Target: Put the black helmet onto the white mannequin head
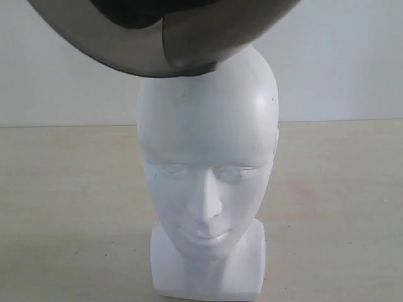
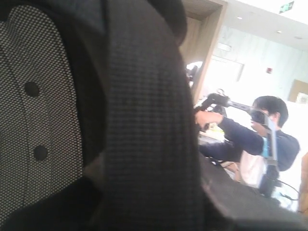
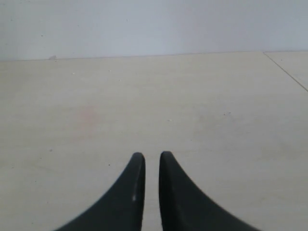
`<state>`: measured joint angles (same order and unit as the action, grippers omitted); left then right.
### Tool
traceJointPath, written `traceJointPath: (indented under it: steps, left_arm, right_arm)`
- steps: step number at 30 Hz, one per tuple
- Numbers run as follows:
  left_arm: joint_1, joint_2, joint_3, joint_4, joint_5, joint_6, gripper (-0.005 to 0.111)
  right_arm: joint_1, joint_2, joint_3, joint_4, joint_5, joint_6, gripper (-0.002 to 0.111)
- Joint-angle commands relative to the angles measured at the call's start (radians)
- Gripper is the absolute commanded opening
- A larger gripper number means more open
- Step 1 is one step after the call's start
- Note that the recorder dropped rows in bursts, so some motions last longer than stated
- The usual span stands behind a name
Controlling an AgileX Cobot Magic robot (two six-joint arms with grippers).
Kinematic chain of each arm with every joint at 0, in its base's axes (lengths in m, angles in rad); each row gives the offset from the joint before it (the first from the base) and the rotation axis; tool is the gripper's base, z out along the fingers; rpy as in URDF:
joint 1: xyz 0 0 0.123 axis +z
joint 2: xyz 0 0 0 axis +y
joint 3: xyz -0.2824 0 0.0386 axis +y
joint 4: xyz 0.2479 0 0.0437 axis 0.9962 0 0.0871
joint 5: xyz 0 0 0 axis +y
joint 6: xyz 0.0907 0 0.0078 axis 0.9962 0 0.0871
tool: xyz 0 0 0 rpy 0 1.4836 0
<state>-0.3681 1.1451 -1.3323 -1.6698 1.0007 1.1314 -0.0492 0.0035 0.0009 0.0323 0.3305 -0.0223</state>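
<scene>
The white mannequin head [image 1: 208,145] stands upright on its square base [image 1: 208,274] near the table's front, face towards the exterior camera. The black helmet [image 1: 208,38] hangs tilted just above its crown, smoky visor [image 1: 88,31] to the left, its lower rim at or very near the top of the head. In the left wrist view the helmet's dark padded lining [image 2: 144,120] and mesh pad [image 2: 48,120] fill the picture and hide my left fingers. My right gripper [image 3: 152,155] is shut over bare table, holding nothing.
The pale wooden table [image 1: 63,207] stretches to both sides of the head, with a white wall [image 1: 346,56] behind. A table seam [image 3: 286,72] runs at one corner of the right wrist view. A person [image 2: 260,139] and other equipment show far off past the helmet.
</scene>
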Motion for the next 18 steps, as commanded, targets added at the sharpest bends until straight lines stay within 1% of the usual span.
traceJointPath:
  steps: [1,8,12,15,18]
  left_arm:
    - [-0.002,-0.016,-0.019,-0.075,-0.069,0.051,0.004]
    - [-0.002,-0.016,-0.019,-0.070,-0.127,0.051,0.004]
    - [-0.002,-0.016,-0.023,-0.023,-0.195,0.029,0.004]
    - [-0.002,-0.016,-0.065,0.097,-0.261,-0.084,0.004]
    - [-0.002,-0.016,-0.135,0.260,-0.331,-0.201,0.004]
  right_arm:
    - [-0.001,-0.003,-0.001,-0.001,-0.011,0.001,0.012]
    - [-0.001,-0.003,-0.001,-0.001,-0.008,0.001,0.012]
    - [-0.001,-0.003,-0.001,-0.001,-0.008,0.001,0.012]
    - [-0.001,-0.003,-0.001,-0.001,-0.008,0.001,0.012]
    - [-0.001,-0.003,-0.001,-0.001,-0.008,0.001,0.012]
